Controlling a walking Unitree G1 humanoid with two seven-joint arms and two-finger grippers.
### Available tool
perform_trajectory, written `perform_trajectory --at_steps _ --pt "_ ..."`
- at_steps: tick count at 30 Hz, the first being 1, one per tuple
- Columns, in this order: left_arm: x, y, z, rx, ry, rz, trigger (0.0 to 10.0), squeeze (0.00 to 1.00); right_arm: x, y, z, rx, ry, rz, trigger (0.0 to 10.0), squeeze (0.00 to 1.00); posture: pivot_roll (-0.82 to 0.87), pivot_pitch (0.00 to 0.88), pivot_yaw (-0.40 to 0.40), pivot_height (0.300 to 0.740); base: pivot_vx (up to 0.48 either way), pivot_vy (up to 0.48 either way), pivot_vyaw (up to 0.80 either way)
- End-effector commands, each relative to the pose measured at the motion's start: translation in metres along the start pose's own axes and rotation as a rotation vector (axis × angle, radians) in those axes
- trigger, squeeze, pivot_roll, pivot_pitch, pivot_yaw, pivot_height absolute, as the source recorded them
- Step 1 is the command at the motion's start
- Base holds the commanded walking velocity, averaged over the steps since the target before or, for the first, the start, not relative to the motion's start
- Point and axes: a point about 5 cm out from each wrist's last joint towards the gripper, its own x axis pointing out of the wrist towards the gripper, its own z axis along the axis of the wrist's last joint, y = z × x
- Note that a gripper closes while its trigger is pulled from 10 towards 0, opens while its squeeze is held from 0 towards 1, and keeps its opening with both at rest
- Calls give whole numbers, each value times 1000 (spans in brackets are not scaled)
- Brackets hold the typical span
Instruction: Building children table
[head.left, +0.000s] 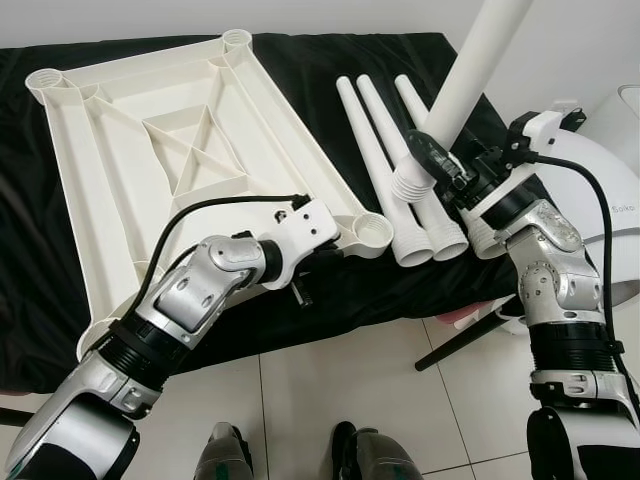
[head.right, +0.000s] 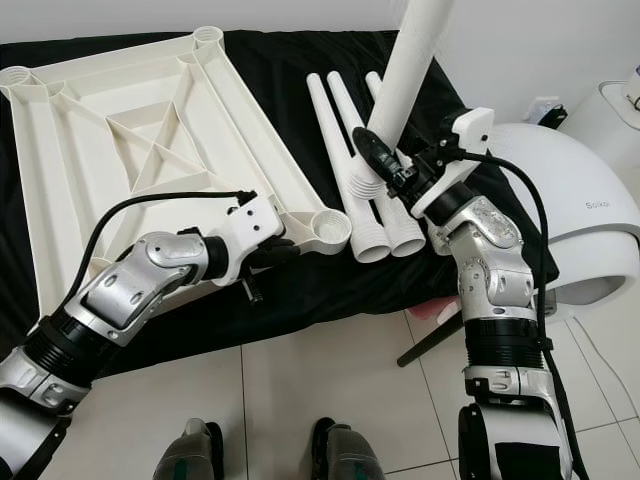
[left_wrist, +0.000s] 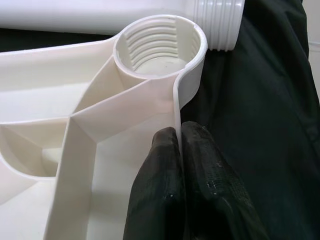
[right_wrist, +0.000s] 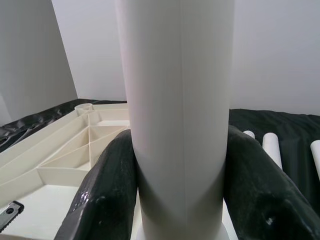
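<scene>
Two claws at work over a black cloth (head.left: 420, 280).

Left claw (left_wrist: 177, 150): pinched shut on the thin wall of the white table top (head.left: 170, 150), upside down on the cloth, ribs facing up. Fingers (left_wrist: 210, 185) one on each side of that wall. Just past the fingertips: a round screw hole (left_wrist: 160, 45) at the corner of the table top, with ridges inside. Beyond that hole, a white leg with a ridged end, lying flat on the cloth.

Right claw (right_wrist: 180, 165): clenched on one white table leg (head.left: 475, 70), held up in the air and tilted, wide ridged end (head.left: 412, 182) low, thin end high and out of the picture. Black fingers (right_wrist: 107, 195) pressed on both sides of the leg. Under this claw and the raised leg: three more white legs (head.left: 385, 160) lying side by side on the cloth, ridged ends toward the robot. Left of this claw, near but not touching: the corner hole (head.left: 372, 230) of the table top.

Right of the right claw: a big round white thing (head.right: 590, 240) with small grey writing on it, looks like "Soikoi", too small to read for sure. Down below both claws: white floor tiles (head.left: 330, 380) and the robot's two feet (head.left: 350, 455). Near the right arm, low down, a black rod (head.left: 465, 345) slanting over the floor.
</scene>
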Motion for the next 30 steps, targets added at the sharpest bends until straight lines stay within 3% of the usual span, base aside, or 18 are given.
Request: perform_trajectory --at_steps 1,7,13,30 --pt "-7 3 -25 -19 105 25 10000 0 0 4 3 0 -14 25 10000 0 51 195 -33 740 0 0 0" --pt "-20 19 -39 5 176 97 10000 0 -2 10 3 36 -18 85 10000 0 52 190 -32 740 0 0 0" --pt "-28 21 -39 18 177 94 10000 0 -3 23 -5 76 -16 147 10000 0 53 184 -29 740 0 0 0" --pt "-34 4 -23 60 124 21 10000 0 7 29 -37 152 0 204 10000 0 84 196 -41 740 0 0 0"
